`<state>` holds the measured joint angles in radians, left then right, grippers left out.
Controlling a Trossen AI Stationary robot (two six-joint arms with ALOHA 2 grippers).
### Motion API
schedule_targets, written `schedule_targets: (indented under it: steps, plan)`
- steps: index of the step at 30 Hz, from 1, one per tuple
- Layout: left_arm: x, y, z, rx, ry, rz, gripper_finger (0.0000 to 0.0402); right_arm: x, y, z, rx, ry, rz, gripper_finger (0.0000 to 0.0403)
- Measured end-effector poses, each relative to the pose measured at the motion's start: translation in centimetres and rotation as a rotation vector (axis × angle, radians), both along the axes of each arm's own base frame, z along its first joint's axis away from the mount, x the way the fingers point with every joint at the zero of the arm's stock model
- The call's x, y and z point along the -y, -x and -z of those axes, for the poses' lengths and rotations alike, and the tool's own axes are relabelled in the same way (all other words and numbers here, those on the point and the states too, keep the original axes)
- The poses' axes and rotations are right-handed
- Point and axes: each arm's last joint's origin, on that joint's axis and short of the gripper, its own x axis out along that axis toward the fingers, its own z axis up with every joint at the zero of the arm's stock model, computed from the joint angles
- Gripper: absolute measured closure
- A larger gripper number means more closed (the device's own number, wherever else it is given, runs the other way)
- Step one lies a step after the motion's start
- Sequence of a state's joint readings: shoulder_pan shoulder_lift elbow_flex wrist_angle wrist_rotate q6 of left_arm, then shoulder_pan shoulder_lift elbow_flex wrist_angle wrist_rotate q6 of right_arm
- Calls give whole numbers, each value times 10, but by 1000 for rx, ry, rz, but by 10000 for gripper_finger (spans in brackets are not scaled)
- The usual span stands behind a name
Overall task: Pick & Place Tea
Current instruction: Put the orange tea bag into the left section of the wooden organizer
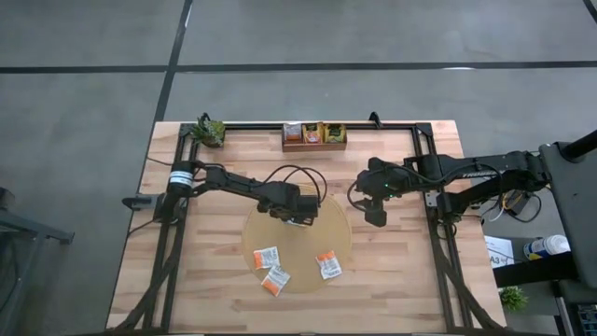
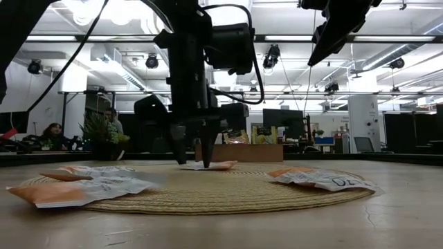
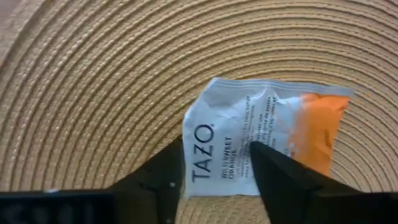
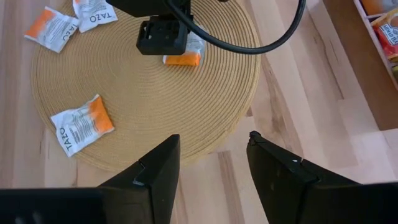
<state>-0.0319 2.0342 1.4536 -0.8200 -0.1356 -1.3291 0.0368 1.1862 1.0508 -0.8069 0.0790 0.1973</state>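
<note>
A white-and-orange tea sachet (image 3: 267,124) lies flat on the round tan mat (image 1: 303,245). My left gripper (image 3: 217,165) is open and points down over it. Its two fingers stand at the sachet's white end, one at the sachet's edge and one over its printed face. In the low view the fingertips (image 2: 206,160) reach down to the sachet (image 2: 218,165). Three more sachets (image 1: 267,257) (image 1: 275,281) (image 1: 328,266) lie on the mat's near part. My right gripper (image 1: 375,215) is open and empty, high above the table beside the mat's right edge. My left gripper's fingers come from above, pointing down, at the sachet's white end (image 3: 214,134). The sachet lies flat on the mat. I cannot tell whether the fingertips touch it.
A small brown wooden tray (image 1: 314,145) with upright sachets stands at the table's far edge. A small green plant (image 1: 209,132) stands at the far left corner. A black frame runs along the table's sides. Bare wood lies right of the mat.
</note>
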Motion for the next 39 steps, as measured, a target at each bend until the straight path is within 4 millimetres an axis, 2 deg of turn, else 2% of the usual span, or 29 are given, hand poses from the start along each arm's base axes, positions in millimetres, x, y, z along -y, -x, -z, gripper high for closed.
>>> schedule_targets:
  steps: [8, 11, 18, 27, 33, 39]
  plan:
    - [0, 0, 0, 0, -15, 9, 358, 0, 0, 0, 2, 1, 1, 220]
    - [-1, 0, 0, -1, -23, 12, 393, 0, 0, 0, 3, 1, 1, 220]
    - [-1, 1, -8, 4, -37, 72, 400, 0, -1, 0, 4, 1, 1, 220]
    - [-13, -4, -56, 56, -207, 247, 401, 0, 0, 0, 2, -8, 9, 220]
    - [-37, -2, -81, -30, -335, 385, 401, 0, 3, -3, 17, -33, 42, 220]
    - [-75, 3, -96, -163, -457, 561, 401, 0, 11, -11, 59, -83, 102, 220]
